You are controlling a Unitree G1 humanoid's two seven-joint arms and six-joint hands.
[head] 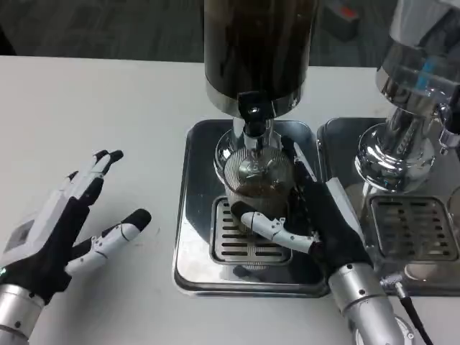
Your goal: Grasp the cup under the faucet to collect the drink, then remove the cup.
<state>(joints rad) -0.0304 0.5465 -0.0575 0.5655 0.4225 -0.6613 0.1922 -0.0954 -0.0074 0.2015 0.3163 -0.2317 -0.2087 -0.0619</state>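
Clear ribbed plastic cup (253,188) stands upright on the slotted metal drip grate (237,243), directly under the black faucet (253,115) of the dark-filled cylindrical drink dispenser (257,50). Brown liquid sits in the cup's lower part. Right hand (316,223) is around the cup: thumb across the front wall, the other fingers (302,169) up along its right side, not yet clamped on it. Black palm, white segmented fingers. Left hand (68,219) hovers over the white table (108,108) well left of the tray, fingers spread apart, holding nothing. The grate sits in a shiny rounded-square steel tray (198,215), reflective, raised rim. Second dispenser (410,93) at right, polished chrome base with clear body, over its own steel tray (338,144) and slotted grate (413,230). A black cable (417,316) runs by the right forearm.
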